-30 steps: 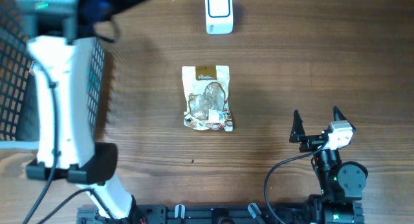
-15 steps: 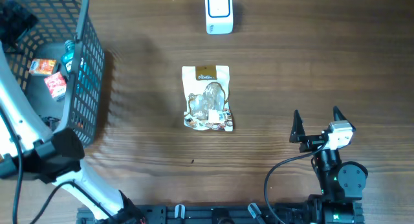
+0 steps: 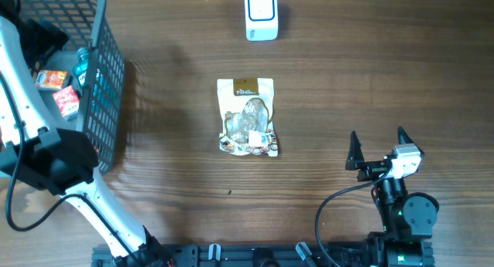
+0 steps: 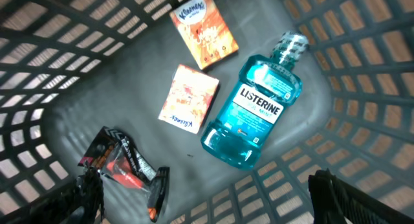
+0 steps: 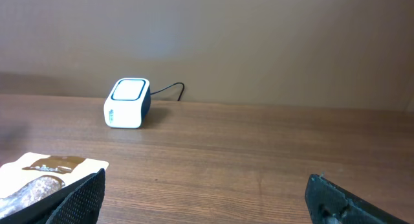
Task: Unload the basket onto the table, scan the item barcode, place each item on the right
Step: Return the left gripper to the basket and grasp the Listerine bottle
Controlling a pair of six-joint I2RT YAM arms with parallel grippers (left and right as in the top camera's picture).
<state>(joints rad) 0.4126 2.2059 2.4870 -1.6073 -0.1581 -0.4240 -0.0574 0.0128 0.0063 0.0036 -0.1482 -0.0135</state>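
Note:
A white barcode scanner point(image 3: 262, 14) stands at the table's far edge, also in the right wrist view point(image 5: 127, 103). A printed snack pouch point(image 3: 247, 117) lies flat mid-table, its top corner showing in the right wrist view point(image 5: 39, 175). My left gripper point(image 4: 210, 204) hangs open over the inside of a dark mesh basket point(image 3: 100, 82), above a blue Listerine bottle point(image 4: 255, 107), two orange tissue packs point(image 4: 189, 98) and a black-and-orange packet point(image 4: 126, 169); it holds nothing. My right gripper point(image 3: 378, 143) rests open and empty at the near right, facing the scanner.
The basket walls point(image 4: 362, 88) close in around the left gripper. The white left arm point(image 3: 31, 105) reaches over the basket's near side. The scanner's cable runs along the back edge of the wooden table point(image 3: 370, 66).
The left arm has swung left off the basket's right side, uncovering the basket and its contents, and now points down into it. The right arm and pouch have not moved.

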